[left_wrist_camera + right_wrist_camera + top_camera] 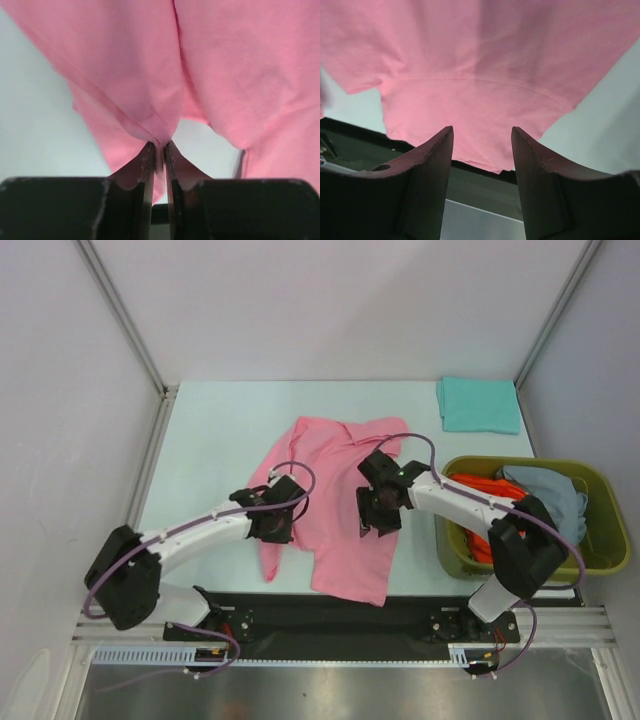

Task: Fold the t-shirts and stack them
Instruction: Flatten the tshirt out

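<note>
- Surface: pale, matte table (210,440), boxed in by plain white walls (330,300) with grey metal posts in the corners. A black strip (330,618) runs along the near edge.
- Pink t-shirt (335,510): soft, plain cloth at mid-table, loosely spread and creased. Its upper part is bunched and one sleeve overlaps the black strip.
- Teal t-shirt (478,405): a flat, folded rectangle, far right of the pink t-shirt and well apart from it.
- Olive-green plastic basket (600,565): right of the pink t-shirt. Inside are a crumpled orange-red t-shirt (478,485) and a grey-blue t-shirt (555,490).
- Left gripper (159,145): the arm reaches in from the left onto the pink t-shirt's left edge. The fingers are drawn almost together, nipping a raised fold of the pink cloth.
- Right gripper (482,132): the arm bends in from the basket side, wrist pointing down over the pink t-shirt's right half. The fingers stand apart with nothing between them, and the sleeve's hem lies beyond the tips.
</note>
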You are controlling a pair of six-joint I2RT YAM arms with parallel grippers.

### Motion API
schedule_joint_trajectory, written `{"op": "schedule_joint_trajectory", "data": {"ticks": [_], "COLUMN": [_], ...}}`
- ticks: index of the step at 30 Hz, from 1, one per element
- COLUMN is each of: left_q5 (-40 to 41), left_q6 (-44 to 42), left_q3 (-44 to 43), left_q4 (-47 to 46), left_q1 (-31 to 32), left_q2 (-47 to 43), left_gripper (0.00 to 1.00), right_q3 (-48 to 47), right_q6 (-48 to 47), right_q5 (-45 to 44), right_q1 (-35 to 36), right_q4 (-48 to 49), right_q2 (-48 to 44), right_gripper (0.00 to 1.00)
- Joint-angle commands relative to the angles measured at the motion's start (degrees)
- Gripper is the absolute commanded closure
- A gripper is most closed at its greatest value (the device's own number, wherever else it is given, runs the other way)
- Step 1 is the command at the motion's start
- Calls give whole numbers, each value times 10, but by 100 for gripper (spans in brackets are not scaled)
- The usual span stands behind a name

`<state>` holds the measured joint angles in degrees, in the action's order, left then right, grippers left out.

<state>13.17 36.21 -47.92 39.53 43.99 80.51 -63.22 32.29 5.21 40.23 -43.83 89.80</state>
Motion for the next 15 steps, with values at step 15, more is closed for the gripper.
{"op": "schedule_joint_trajectory", "data": {"ticks": [15], "left_q5": [23], "left_q6": [-120], "left_q3": [-47], "left_q4": [39], "left_q1": [-324], "left_q2": [-99], "left_gripper": [100], "right_q3": [-97], "right_q6": [-10], "right_q5": [-66], "right_q1": [-77], "right_q4": [2], "right_q2": [198], "right_gripper": [50]}}
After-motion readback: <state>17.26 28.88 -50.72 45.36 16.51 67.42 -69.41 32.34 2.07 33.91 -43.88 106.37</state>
